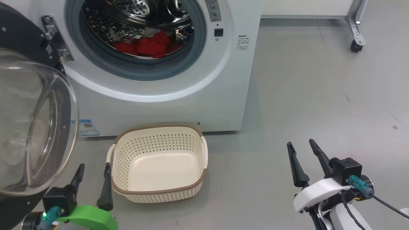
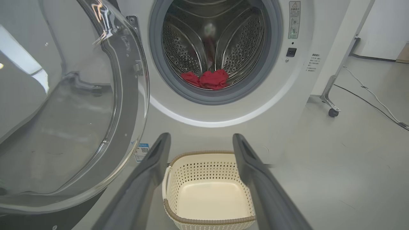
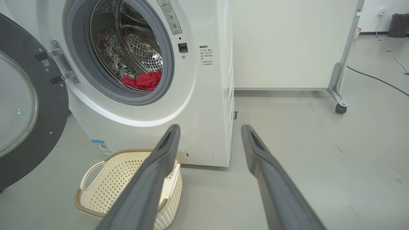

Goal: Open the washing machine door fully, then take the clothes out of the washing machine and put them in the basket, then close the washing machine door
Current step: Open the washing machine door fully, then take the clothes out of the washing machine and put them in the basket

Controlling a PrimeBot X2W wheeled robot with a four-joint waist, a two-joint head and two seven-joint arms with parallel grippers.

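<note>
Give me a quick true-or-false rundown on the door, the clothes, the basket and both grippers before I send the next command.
1. The washing machine door stands open. True.
2. The red clothes lie inside the washing machine. True.
3. The basket holds a garment. False: it is empty and stands in front of the machine.
4. The right gripper is shut on the clothes. False: it is open, holds nothing and is well away from the machine's opening.
5. The left gripper is open, just left of the basket. True.
</note>
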